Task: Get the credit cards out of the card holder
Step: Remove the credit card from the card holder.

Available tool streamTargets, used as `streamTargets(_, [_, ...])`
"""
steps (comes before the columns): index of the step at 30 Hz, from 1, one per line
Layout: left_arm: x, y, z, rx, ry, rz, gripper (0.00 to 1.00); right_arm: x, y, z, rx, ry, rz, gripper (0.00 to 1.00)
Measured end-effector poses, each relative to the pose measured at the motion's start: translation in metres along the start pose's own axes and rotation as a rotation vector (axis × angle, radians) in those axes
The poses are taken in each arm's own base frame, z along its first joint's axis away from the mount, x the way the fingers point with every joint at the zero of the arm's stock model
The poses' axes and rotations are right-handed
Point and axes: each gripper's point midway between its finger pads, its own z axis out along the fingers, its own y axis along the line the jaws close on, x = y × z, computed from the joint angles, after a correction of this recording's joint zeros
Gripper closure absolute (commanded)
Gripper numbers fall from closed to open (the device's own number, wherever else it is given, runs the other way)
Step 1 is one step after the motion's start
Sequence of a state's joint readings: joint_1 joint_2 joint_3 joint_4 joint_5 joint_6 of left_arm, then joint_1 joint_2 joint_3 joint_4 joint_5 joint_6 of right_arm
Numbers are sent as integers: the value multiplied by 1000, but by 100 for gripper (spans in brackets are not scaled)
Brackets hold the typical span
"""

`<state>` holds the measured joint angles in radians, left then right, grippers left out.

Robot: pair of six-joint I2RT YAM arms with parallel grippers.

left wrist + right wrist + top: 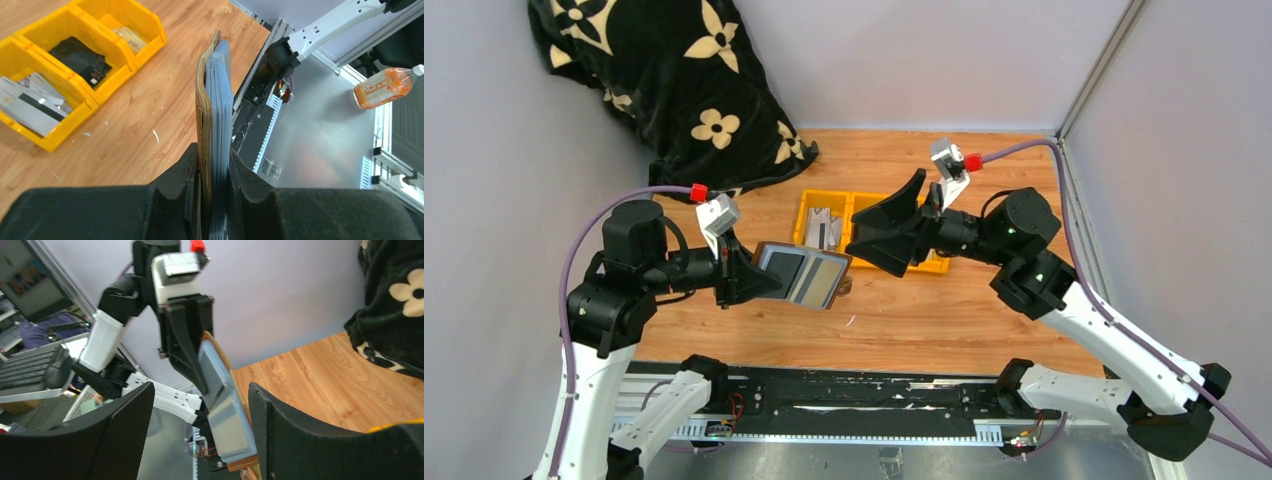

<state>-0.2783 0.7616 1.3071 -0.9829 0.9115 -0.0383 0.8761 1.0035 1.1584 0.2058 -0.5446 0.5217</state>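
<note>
1. Wooden table top [924, 320], filling the middle of the top view.
2. Black blanket with cream flower print [654, 80], heaped in the upper left.
3. Row of yellow plastic bins [856, 205], centre of the table. In the left wrist view one bin holds grey cards [30, 100].
4. Right gripper [200, 387], right of centre, jaws standing wide apart with nothing between the pads.
5. Left gripper [754, 278], left of centre, clamped on the left edge of item 6.
6. Card holder [804, 275], small brown leather folding wallet. It is held above the table, below the bins, grey inner face up toward the top camera. Its free right edge lies just beside the right gripper's lower fingertip; contact cannot be told.
7. Orange plastic bottle [385, 87], upper right of the left wrist view, standing on grey metal; label writing too blurred to read.
</note>
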Motion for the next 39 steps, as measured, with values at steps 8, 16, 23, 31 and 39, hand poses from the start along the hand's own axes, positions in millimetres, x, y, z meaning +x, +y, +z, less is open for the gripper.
streamTargets(8, [11,5,5,11,58,-68,100,4,22,0,-98,13,133,33])
streamTargets(16, [12,8,9,22,76,-100,100,96,7,28,-98,214,353,39])
streamTargets(23, [11,3,8,40,72,-105,100,98,8,33,-92,203,359,40])
streamTargets(31, [9,-9,6,106,66,-126,100,97,6,41,-98,182,367,51])
streamTargets(39, [7,-17,0,107,42,-107,97,96,11,48,-160,173,404,73])
